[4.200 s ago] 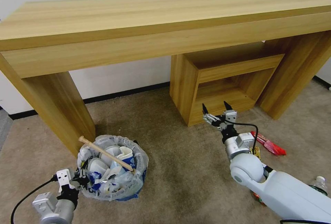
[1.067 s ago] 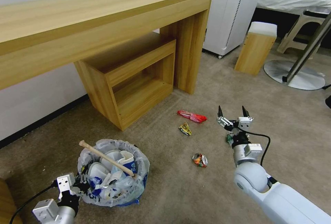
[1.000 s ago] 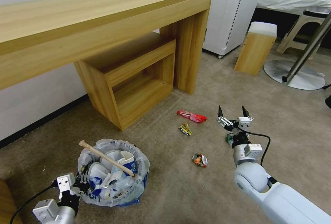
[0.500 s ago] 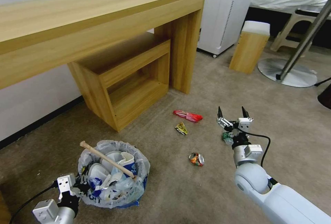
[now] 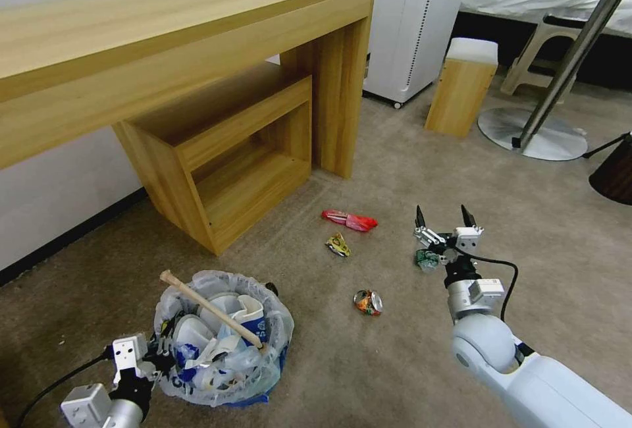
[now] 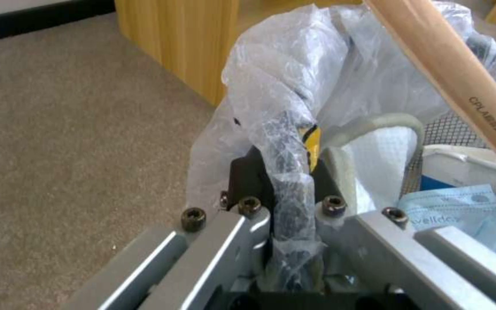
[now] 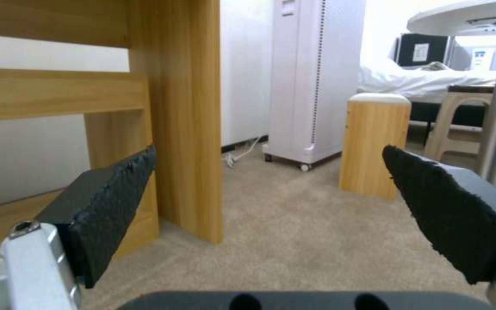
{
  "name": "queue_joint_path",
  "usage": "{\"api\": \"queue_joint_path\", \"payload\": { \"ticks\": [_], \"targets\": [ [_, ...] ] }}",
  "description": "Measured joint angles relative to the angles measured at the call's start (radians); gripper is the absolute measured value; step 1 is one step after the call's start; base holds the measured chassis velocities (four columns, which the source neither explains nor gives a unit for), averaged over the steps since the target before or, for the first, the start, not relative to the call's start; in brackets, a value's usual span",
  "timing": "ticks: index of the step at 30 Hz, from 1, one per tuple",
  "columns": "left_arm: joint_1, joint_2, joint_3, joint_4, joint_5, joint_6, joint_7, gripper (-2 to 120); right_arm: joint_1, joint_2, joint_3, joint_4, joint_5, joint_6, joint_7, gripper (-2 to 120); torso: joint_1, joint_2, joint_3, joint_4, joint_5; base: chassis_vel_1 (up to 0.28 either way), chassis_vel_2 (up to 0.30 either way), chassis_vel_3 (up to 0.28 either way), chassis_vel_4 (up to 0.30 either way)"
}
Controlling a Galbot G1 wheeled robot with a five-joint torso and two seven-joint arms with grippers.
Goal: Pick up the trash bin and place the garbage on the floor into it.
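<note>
The trash bin, blue with a translucent bag over its rim, hangs at lower left, packed with white slippers, a cup and a wooden stick. My left gripper is shut on the bin's bag-covered rim. On the floor lies garbage: a red wrapper, a yellow wrapper, a crushed can and a small green crumpled piece. My right gripper is open and holds nothing, just above the green piece. Its black pads stand wide apart.
A long wooden desk with a low open shelf stands along the wall. Behind it are a white appliance, a wooden stool, a round table's metal base and a dark bin at the right edge.
The whole picture has slid left, so the camera has turned right, bringing the floor litter and the room's right side into view. Both arms keep their pose, the bin still gripped.
</note>
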Motion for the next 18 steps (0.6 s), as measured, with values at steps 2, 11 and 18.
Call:
{"api": "queue_joint_path", "payload": {
  "ticks": [2,11,18],
  "targets": [
    [0.001,0.005,-0.001,-0.001,-0.002,0.002,0.003,3,-0.005,-0.001,0.004,0.002,0.001,0.002,-0.004,100,0.0,0.0,0.0,0.0,0.0,0.0,0.0,0.0,0.0],
    [0.022,0.04,0.002,-0.007,-0.004,0.007,0.017,3,-0.069,0.001,0.056,0.02,-0.01,0.005,-0.023,100,0.0,0.0,0.0,-0.0001,0.0,0.0,0.0,0.0,0.0],
    [0.025,0.051,0.002,-0.007,-0.003,0.007,0.018,3,-0.138,0.011,0.1,0.029,-0.025,0.004,-0.029,100,0.0,0.0,0.0,-0.0001,0.0,0.0,0.0,0.0,0.0]
  ]
}}
